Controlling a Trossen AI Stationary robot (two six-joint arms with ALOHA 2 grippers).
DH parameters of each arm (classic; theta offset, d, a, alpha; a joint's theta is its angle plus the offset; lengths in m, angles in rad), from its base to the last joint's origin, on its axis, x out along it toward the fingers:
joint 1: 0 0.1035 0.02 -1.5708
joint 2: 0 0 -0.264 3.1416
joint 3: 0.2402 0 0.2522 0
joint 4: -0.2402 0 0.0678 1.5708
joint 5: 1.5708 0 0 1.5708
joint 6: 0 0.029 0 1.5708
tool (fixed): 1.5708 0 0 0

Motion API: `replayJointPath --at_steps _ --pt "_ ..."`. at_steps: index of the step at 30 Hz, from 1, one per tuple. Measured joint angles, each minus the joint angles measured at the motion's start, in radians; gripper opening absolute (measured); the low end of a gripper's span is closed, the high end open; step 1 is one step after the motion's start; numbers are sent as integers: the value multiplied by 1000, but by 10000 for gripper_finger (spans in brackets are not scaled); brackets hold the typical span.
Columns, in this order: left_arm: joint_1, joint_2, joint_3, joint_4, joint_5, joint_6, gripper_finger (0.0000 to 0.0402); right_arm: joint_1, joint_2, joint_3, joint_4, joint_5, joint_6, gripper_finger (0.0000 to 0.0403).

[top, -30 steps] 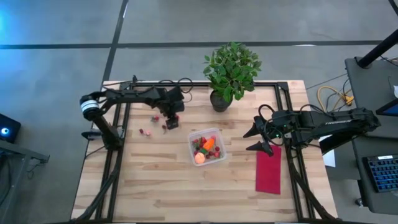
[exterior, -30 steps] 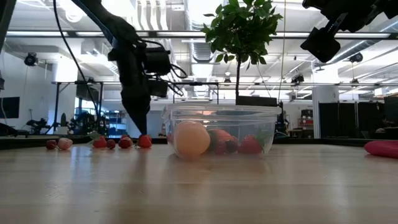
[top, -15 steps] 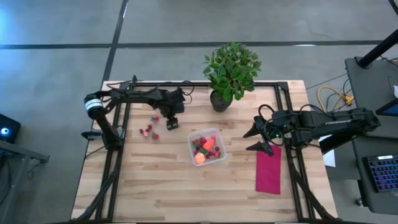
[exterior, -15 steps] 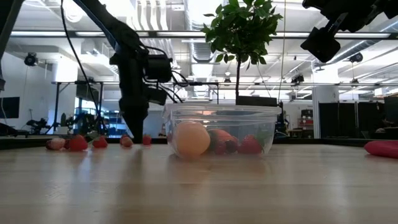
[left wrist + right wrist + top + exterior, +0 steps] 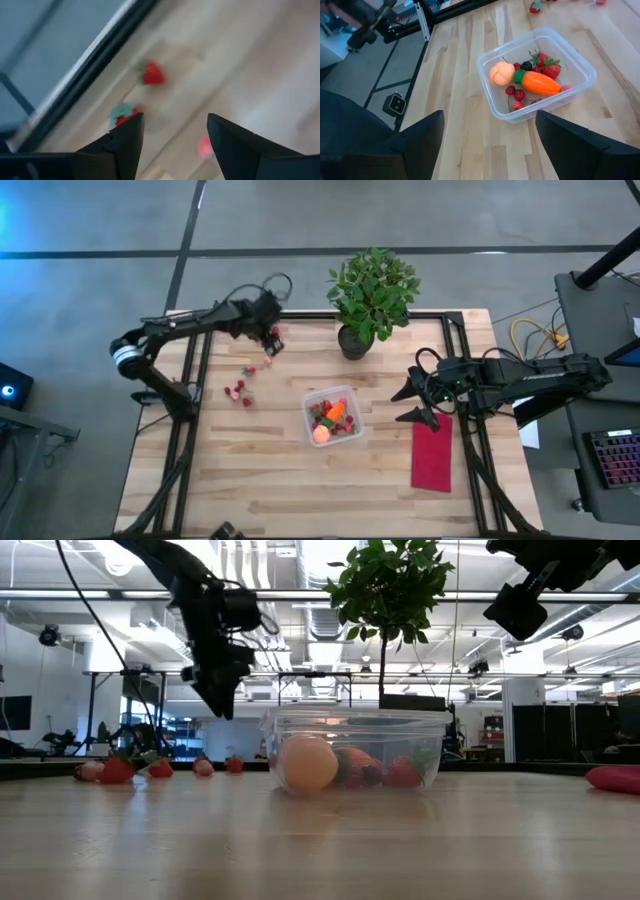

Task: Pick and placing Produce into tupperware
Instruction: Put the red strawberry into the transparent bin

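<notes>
Left gripper (image 5: 272, 338), at the end of the dark left arm, hangs above the far-left part of the pale wooden table (image 5: 250, 480), raised well off the surface; its wrist view shows the two dark fingers (image 5: 127, 135) spread apart with nothing between them and loose berries on the wood beneath. Several tiny red strawberries with green tops (image 5: 238, 392) lie loose on the table between that gripper and the table's left edge, well apart from the small clear plastic tupperware (image 5: 352, 430) near the middle. The tupperware already holds a small orange carrot (image 5: 540, 83), a round peach-orange fruit (image 5: 502, 73) and a few more strawberries. Right gripper (image 5: 418, 403) waits to the right of the tupperware, just beside a red rectangular cloth (image 5: 432, 452), its fingers wide and empty. The step in hand appears to be fetching the next loose strawberry. The likely next move is to lower the left gripper over one berry, centre it between the fingers, close gently, then carry it across to the tupperware.
</notes>
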State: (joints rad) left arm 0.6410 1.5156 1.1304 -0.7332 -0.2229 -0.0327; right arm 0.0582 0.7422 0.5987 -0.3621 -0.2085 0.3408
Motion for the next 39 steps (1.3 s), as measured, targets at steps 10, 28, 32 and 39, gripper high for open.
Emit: replayJointPath --at_steps 10,28,32,39 --pt "127 190 156 -8 120 -301 203 0 0 0 0 0 0 310" --pt "123 374 183 28 75 -296 203 0 0 0 0 0 0 313" --pt "122 374 179 56 55 -295 203 0 0 0 0 0 0 310" --pt "123 377 179 63 31 -295 198 0 0 0 1 0 0 311"
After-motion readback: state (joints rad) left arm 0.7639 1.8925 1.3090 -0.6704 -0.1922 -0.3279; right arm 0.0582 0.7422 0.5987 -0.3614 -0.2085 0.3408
